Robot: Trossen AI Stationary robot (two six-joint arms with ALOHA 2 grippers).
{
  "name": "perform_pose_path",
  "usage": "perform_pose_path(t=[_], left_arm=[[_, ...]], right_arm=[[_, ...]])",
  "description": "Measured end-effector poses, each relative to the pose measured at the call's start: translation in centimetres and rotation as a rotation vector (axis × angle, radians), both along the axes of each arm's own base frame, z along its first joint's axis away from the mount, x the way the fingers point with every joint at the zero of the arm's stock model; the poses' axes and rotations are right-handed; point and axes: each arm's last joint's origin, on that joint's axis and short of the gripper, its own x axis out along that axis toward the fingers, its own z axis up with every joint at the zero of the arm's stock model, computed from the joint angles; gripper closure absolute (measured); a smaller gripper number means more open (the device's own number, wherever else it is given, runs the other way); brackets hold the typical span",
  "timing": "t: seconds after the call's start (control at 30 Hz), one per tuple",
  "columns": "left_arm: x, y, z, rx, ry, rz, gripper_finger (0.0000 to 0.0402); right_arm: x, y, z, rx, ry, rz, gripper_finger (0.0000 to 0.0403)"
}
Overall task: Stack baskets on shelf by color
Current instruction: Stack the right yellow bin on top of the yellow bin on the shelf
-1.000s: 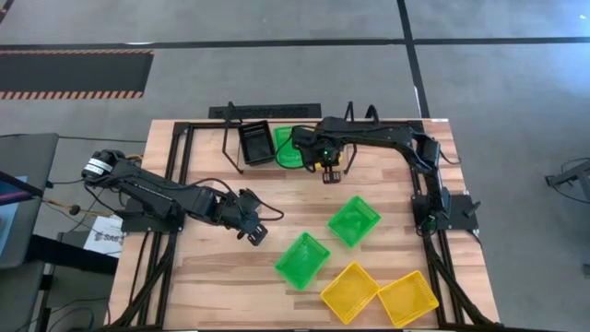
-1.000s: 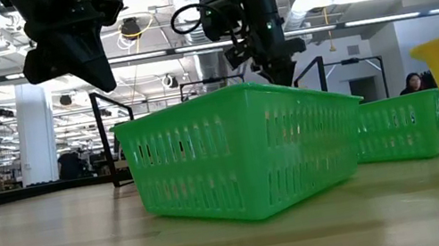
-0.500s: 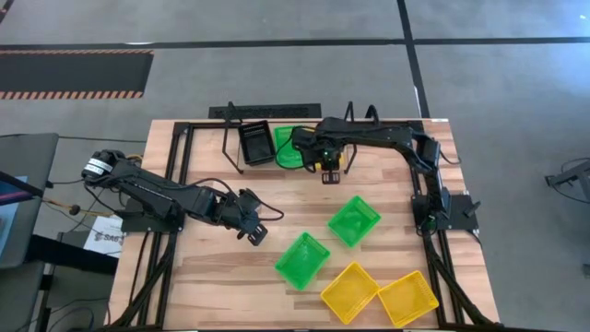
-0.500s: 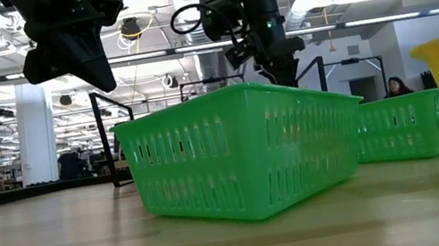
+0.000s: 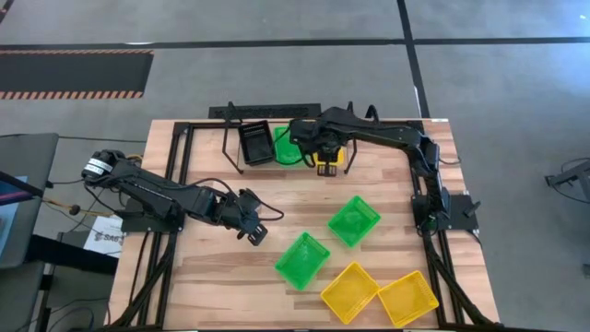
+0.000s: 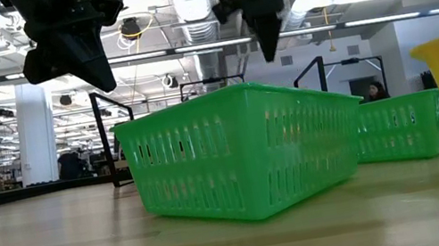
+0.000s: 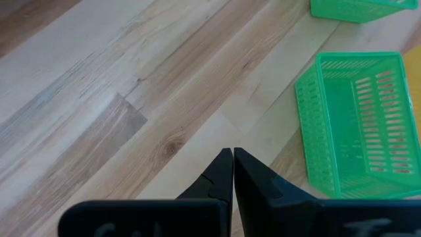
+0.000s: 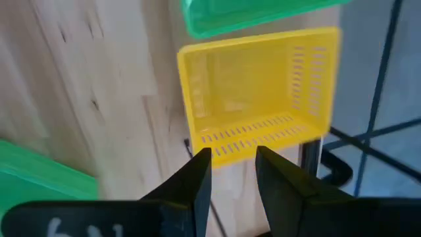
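The shelf (image 5: 230, 138) stands at the table's far edge. On it sit a black basket (image 5: 253, 143), a green basket (image 5: 286, 146) and, at the right end, a yellow basket (image 8: 256, 105), each on its bottom. My right gripper (image 8: 231, 168) hangs open just above the yellow basket's near wall, fingers pointing down, and touches nothing. In the low view it (image 6: 265, 33) is well above the table. My left gripper (image 7: 232, 161) is shut and holds nothing, over bare wood at the table's left middle (image 5: 253, 231).
Two green baskets (image 5: 354, 219) (image 5: 302, 260) and two yellow baskets (image 5: 350, 291) (image 5: 407, 299) sit open side up on the table's near right part. The shelf's black wire upright (image 8: 375, 99) stands right beside the yellow basket. Bare wood lies between the two arms.
My right gripper has opened and let go of the yellow basket, which now rests on the shelf's right end. The gripper has then risen.
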Motion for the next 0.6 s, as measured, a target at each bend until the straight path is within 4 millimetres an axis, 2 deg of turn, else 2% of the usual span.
perform_pose_path(t=[0.07,0.23,0.43,0.6], left_arm=[[0.0,0.0,0.0,0.000,0.000,0.000,0.0402],[0.0,0.0,0.0,0.003,0.001,-0.005,0.0401],[0.1,0.0,0.0,0.023,0.000,-0.049,0.0401],[0.1,-0.1,0.0,0.016,0.010,-0.091,0.0402]], right_arm=[[0.2,0.6,1.2,0.002,-0.084,-0.067,0.0268],[-0.9,2.4,4.0,0.181,-0.263,-0.246,0.0266],[-1.4,6.1,5.4,0.228,-0.334,-0.297,0.0267],[-1.2,9.6,5.6,0.192,-0.353,-0.285,0.0270]])
